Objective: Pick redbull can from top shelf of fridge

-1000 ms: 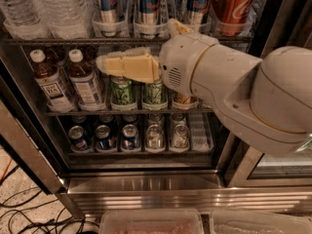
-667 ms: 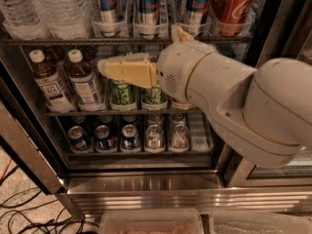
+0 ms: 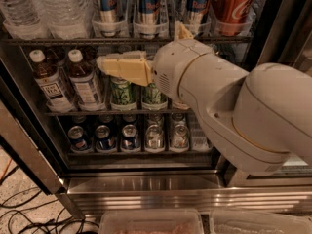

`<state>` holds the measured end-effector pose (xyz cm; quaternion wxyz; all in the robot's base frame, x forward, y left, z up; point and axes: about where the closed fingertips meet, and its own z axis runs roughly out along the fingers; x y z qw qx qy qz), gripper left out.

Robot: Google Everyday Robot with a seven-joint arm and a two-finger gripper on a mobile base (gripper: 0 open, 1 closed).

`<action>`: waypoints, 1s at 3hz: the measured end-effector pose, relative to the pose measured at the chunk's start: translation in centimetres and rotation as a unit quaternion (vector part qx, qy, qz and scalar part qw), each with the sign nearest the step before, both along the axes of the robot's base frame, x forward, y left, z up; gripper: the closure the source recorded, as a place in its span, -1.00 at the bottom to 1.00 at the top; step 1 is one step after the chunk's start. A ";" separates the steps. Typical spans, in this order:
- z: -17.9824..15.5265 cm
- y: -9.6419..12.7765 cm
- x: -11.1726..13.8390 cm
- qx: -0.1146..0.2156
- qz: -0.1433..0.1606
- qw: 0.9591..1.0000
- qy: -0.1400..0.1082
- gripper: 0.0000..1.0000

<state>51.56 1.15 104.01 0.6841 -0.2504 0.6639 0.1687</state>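
Camera view: the fridge (image 3: 146, 186) stands open, with its wire racks full of drinks. On the top shelf (image 3: 58, 41) three redbull cans (image 3: 148, 4) stand side by side in clear lane trays. Water bottles (image 3: 58, 9) are to their left and a red cola can (image 3: 234, 4) is to their right. All three redbull cans are upright and nothing grips them.

The pincer (image 3: 124, 68) points left, just under the edge of the top shelf and in front of the middle rack. It sits above two green cans (image 3: 122, 94) and right of two white-capped tea bottles (image 3: 83, 79). It carries nothing that can be seen, and it is wide open. The robot's thick white arm (image 3: 253, 111) fills the right side and hides part of the middle and lower racks. On the lowest rack a row of can tops (image 3: 105, 135) shows. Dark cables (image 3: 29, 213) lie on the floor at lower left.

Compared with the frame a moment ago, little differs. The pincer sits at almost the same spot, perhaps slightly higher, and the wrist has edged a little to the left. The drinks have not moved
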 end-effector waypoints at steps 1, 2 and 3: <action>0.0 0.0 0.0 0.000 0.000 1.000 0.000 -0.63; 0.0 0.0 0.0 0.000 0.000 1.000 0.000 -0.16; 0.0 0.0 0.0 0.000 0.000 1.000 0.000 0.18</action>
